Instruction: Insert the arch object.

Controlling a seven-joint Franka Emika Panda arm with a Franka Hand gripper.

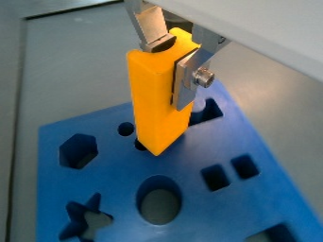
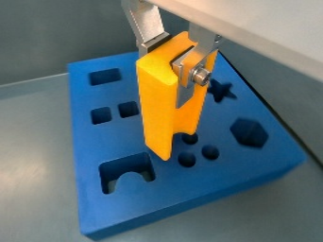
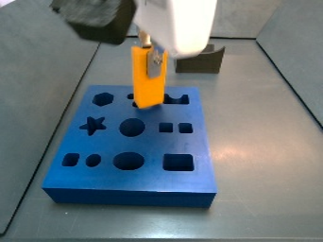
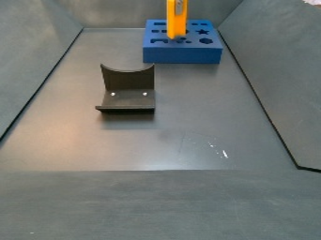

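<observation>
The hand hangs above the blue board, its silver fingers clamped on the upper part of a long orange bar (the arch object), which it holds upright. In both wrist views the bar's lower end sits low over the board's holes, close to three small round ones; whether it touches the board I cannot tell. In a side view the bar stands over the far half of the board, between the hexagon and arch cut-outs. An arch-shaped recess lies open near the board's edge. In a side view the fixture stands on the grey tabletop, well apart from the board. The arch object itself shows in all of the views.
</observation>
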